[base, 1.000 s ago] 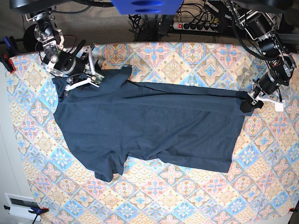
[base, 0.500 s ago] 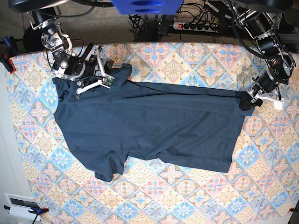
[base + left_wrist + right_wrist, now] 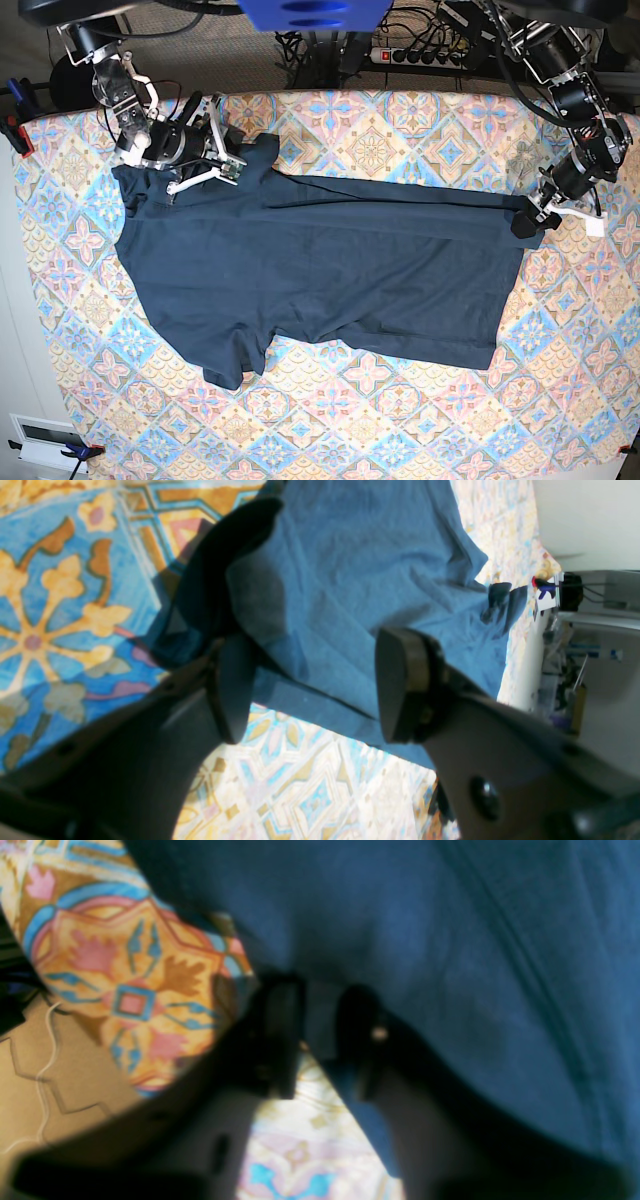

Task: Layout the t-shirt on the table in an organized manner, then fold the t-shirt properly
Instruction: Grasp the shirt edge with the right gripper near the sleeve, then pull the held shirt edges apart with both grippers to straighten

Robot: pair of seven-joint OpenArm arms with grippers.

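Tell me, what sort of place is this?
Probably a robotics lab or workshop. Two robot arms work a navy t-shirt on a table with a patterned cloth; behind it lie a power strip and tangled cables.

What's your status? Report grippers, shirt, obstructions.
Left gripper open over the hem corner. Right gripper closing on a fold near the sleeve. T-shirt spread on the table, upper edge folded over. Nothing in the way.

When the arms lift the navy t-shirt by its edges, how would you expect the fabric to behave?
The t-shirt will probably drape and sag, since it lies flat with soft creases on the table. It looks thin and light, so a pinch at the hem should lift it. Pulling one edge likely drags and bunches the rest, as the gathered corner by the left gripper suggests.
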